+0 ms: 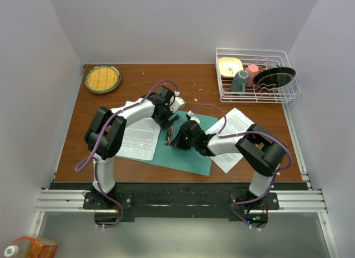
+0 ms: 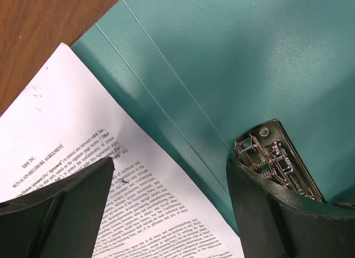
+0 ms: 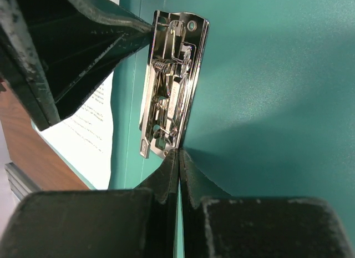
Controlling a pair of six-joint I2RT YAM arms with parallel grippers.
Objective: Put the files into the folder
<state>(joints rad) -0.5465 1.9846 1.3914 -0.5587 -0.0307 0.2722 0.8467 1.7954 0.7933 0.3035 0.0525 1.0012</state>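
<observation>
Found a brown table [image 1: 155,75] carrying an open teal folder [image 1: 188,155] near its middle. Saw the left arm [image 1: 119,122] bowed in from the left and the right arm [image 1: 244,147] folded in from the right, both wrists meeting low over the folder's middle. Noted the left sheet [image 1: 138,138] lying partly on the folder's left edge and partly on the table, and the right sheet [image 1: 236,130] at the folder's right edge, neither tucked inside. Spotted a metal clip [image 3: 172,86] fixed on the folder near its spine. Saw the left gripper [image 2: 169,166] spread wide and tilted down just above the folder, one finger [image 2: 66,208] over the left sheet, the other just beside the clip; could not tell whether it touched. Saw the right gripper [image 3: 178,155] pinched fully together, nothing visible between its fingers, tips at the clip's lower end against the folder.
</observation>
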